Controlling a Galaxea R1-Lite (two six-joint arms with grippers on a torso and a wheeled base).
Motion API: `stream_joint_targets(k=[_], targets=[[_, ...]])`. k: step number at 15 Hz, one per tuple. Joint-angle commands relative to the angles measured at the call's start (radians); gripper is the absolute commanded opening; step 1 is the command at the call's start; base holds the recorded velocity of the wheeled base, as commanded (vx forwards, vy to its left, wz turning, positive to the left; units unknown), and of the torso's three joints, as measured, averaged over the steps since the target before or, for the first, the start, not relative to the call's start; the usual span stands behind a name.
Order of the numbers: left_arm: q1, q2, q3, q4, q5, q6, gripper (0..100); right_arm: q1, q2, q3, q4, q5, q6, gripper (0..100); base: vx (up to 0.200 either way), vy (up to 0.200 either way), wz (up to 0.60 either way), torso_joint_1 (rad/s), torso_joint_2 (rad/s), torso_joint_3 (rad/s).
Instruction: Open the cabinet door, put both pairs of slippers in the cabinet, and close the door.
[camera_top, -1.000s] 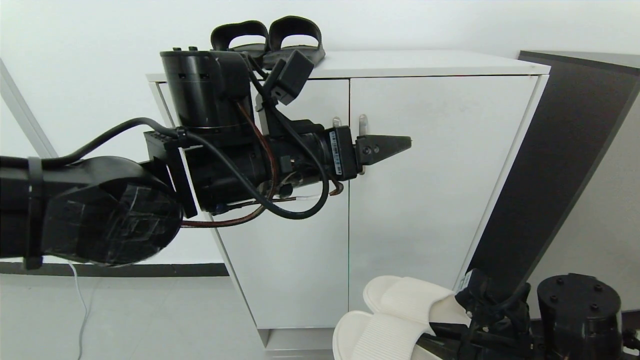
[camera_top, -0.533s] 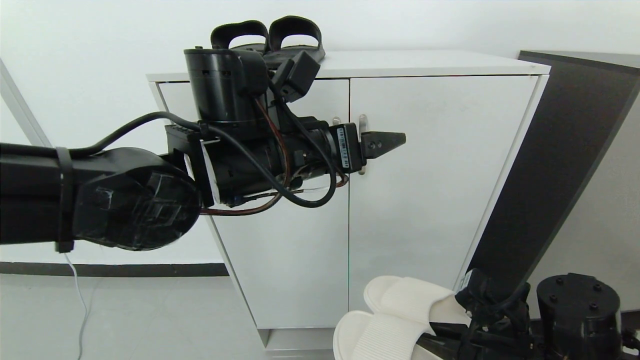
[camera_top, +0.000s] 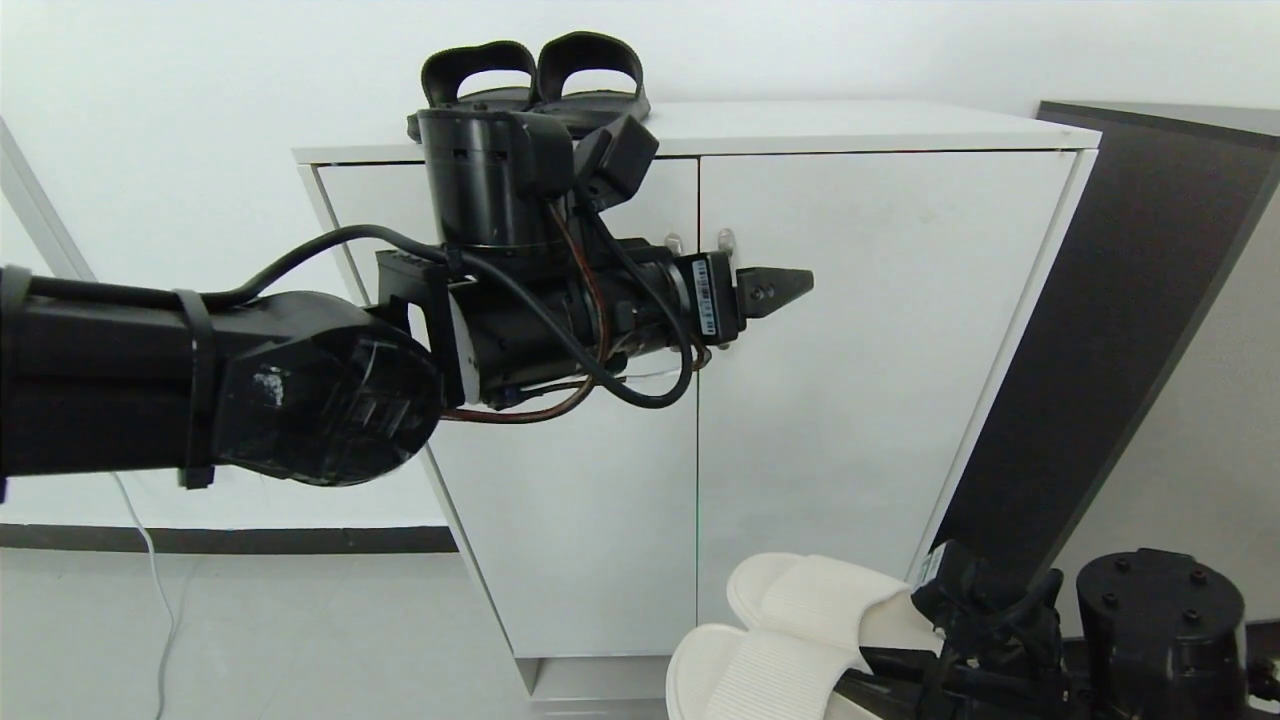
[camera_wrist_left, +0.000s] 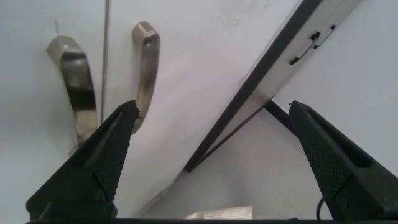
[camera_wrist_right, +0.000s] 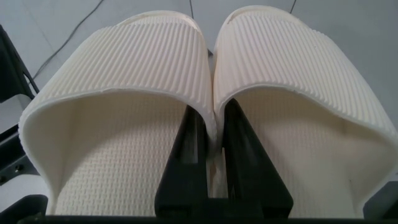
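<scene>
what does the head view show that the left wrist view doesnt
Head view's own: the pair of black rubber slippers sitting on top of the white two-door cabinet, and the left arm seen from the side. Left wrist view's own: the wide gap between the left pincer fingers, one tip by a curved metal handle. Shared: the cabinet's closed doors and both handles.

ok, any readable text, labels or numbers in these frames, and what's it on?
On the left arm's wrist, a white sticker: it has print, but too small to read.
On the right arm, a white tag: too small to read.
The cabinet, black slippers and white slippers: no text visible.
</scene>
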Motion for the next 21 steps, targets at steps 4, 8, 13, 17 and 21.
stream_joint_targets(k=[4,8,13,17,21], targets=[[-0.002,0.041,-0.046,0.02,0.009,-0.001,100,0.0,0.0,0.0,0.0,-0.03,-0.001,0,0.0,0.0,0.0,0.0,0.0,0.0],[-0.001,0.059,-0.064,0.02,0.002,-0.004,100,0.003,-0.003,0.005,0.0,-0.03,-0.01,0,0.0,0.0,0.0,0.0,0.0,0.0],[-0.001,0.084,-0.089,0.019,0.0,-0.007,100,0.005,-0.001,0.013,0.0,-0.029,-0.027,0,0.0,0.0,0.0,0.0,0.0,0.0],[0.002,0.085,-0.089,0.017,-0.001,-0.007,0,0.005,-0.004,0.02,0.0,-0.029,-0.027,0,0.0,0.0,0.0,0.0,0.0,0.0],[0.002,0.068,-0.063,0.014,-0.001,-0.008,0,0.009,-0.006,0.031,0.0,-0.019,-0.027,0,0.0,0.0,0.0,0.0,0.0,0.0]])
